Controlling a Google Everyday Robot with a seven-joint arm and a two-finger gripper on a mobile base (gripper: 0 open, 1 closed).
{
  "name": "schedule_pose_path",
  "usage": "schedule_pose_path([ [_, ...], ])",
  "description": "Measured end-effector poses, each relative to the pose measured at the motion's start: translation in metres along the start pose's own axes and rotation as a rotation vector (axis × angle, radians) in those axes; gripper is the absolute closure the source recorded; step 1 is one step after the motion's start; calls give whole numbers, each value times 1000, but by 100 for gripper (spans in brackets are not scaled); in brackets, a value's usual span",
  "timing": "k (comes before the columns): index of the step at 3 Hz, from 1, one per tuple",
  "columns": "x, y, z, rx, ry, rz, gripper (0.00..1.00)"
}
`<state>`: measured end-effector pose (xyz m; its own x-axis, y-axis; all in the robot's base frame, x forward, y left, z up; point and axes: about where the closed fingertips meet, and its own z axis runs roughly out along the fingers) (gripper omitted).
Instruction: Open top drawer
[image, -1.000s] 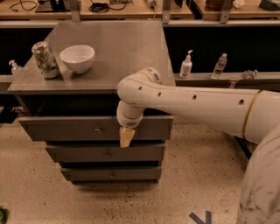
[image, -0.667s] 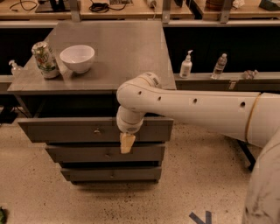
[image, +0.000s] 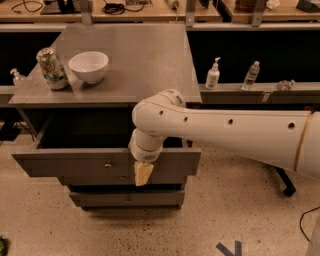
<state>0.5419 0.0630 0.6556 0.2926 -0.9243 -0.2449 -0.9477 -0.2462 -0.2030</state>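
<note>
Camera view: the top drawer (image: 65, 165) of the grey cabinet stands open, its wide front well forward of the cabinet top (image: 145, 60), with a dark hollow behind it. The small round knob (image: 107, 164) sits at the centre of the front. The gripper (image: 143, 173) hangs in front of this drawer front, just beside the knob on its right (only a beige tip shows); I cannot tell its state. The white arm (image: 225, 132) comes in from the right. On the cabinet top stand a white bowl (image: 88, 66) and a can (image: 51, 68), near each other.
</note>
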Motion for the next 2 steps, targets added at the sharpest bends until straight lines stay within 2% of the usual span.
schedule_pose_path([
  [1,0,0,0,0,0,0,28],
  [2,-15,25,-20,-8,-41,-28,29],
])
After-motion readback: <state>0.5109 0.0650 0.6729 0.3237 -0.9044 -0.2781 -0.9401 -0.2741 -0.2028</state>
